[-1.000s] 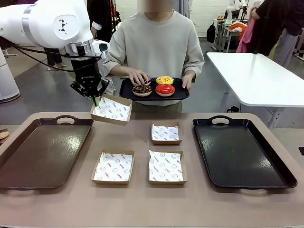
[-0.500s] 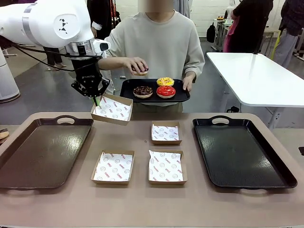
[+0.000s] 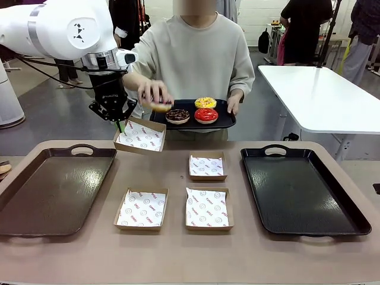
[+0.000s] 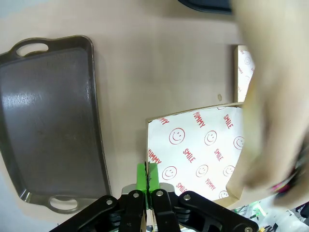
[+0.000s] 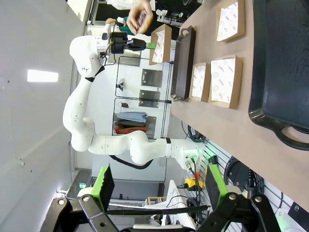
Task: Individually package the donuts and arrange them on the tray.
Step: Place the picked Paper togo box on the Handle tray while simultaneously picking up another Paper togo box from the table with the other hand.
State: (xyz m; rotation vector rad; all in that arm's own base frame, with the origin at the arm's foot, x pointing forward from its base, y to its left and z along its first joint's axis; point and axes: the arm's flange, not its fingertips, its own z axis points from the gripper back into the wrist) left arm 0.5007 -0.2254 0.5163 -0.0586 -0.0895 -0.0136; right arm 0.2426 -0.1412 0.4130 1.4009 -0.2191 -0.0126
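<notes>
Front view: my left end effector (image 3: 120,126), in the upper left, is shut tight on the left rim of one cardboard box (image 3: 139,135) and holds it above the worktop (image 3: 178,261), tilted towards the person. The person's hand (image 3: 155,93) carries one donut (image 3: 161,107) just beside that box. I judge this to be the loading of the first box. The other three donuts sit on the small black tray (image 3: 228,122) the person holds: chocolate donut (image 3: 177,115), yellow donut (image 3: 205,102) and red donut (image 3: 206,115). That makes four donuts and none boxed yet. I count four boxes: the held one and three on the worktop, one at centre (image 3: 208,165) and two nearer me (image 3: 141,208) (image 3: 207,208). Two big trays lie there too, the brown tray (image 3: 53,190) at left and the black tray (image 3: 303,190) at right.

Left wrist view: the green pads are pinched flat on the box edge at bottom centre. The printed paper lining is bare, and a blurred hand covers the right side.

Right wrist view: my right end effector (image 5: 159,186) stands fully open along the bottom, holding nothing.

Next I should hold the box steady until the donut is in, then carry it level to a tray.
</notes>
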